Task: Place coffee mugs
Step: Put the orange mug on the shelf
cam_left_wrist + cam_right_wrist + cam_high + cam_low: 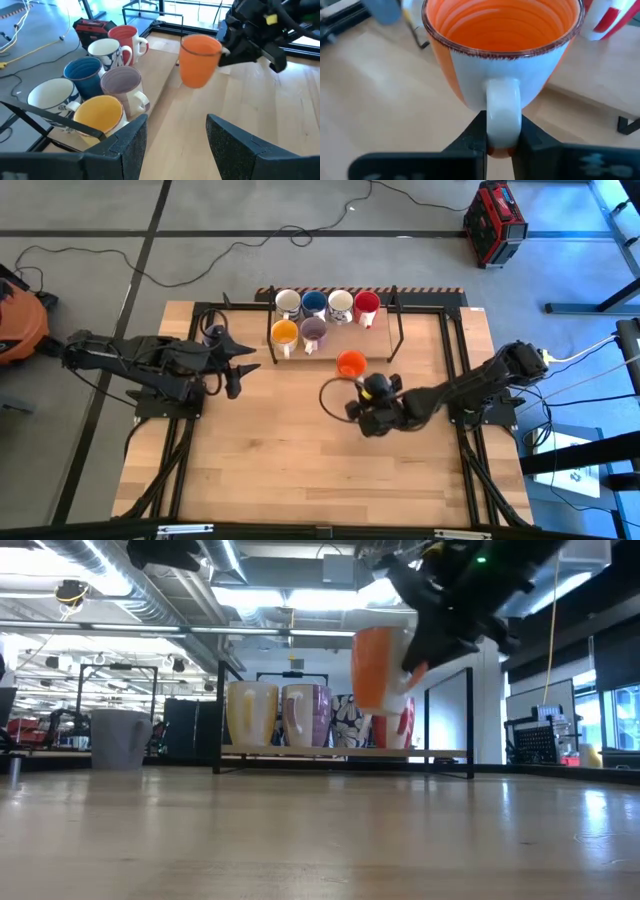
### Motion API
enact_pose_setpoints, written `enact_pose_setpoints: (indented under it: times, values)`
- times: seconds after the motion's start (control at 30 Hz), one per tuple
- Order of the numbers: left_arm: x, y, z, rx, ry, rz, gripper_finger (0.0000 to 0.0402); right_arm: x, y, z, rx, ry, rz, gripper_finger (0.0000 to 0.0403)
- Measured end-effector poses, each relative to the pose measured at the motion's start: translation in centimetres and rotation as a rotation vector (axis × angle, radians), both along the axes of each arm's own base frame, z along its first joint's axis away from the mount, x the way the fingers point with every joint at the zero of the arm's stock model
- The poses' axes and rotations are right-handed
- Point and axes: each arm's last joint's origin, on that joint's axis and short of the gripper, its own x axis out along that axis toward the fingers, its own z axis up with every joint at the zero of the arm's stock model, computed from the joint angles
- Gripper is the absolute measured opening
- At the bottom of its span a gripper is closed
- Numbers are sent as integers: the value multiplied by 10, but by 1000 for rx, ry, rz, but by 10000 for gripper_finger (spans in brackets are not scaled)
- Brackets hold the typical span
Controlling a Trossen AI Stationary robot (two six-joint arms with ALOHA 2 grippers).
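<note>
My right gripper [363, 381] is shut on an orange mug [350, 364] with a white handle. It holds the mug in the air just in front of the rack [396, 330] at the table's far edge. Two rows of mugs stand on the rack's board: white [288, 302], blue [314, 303], cream [340, 303] and red [366, 306] behind, yellow-orange [285, 332] and purple [314, 330] in front. A grey-lavender mug [120, 738] stands on the table at the far left. My left gripper [177, 132] waits open at the left, pointing toward the rack. My right gripper pinches the orange mug's white handle [503, 111] between its two fingers. The fingers come from the table's near right, slanting down, one on each flat side of the handle loop. The mug hangs upright, mouth up, lifted clear of the table [380, 665].
The rack's black metal frame [398, 310] rises around the board, and a free spot lies on the board right of the purple mug. A black cable loop [330, 395] hangs beside my right gripper. Bare wood stretches toward the near edge [300, 470].
</note>
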Motion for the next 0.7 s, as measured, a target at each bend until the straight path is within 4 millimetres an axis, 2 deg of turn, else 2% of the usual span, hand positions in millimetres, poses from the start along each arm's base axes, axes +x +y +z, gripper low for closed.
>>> enact_pose_setpoints:
  times: [0.33,0.5,0.7]
  values:
    - [0,0,0,-9,-6,18,196,16,-55,10,25,-9,-149,31]
    - [0,0,0,-9,-6,21,196,25,-79,-4,21,17,-222,31]
    - [0,1,0,7,-11,52,196,43,-86,-26,49,-11,-225,31]
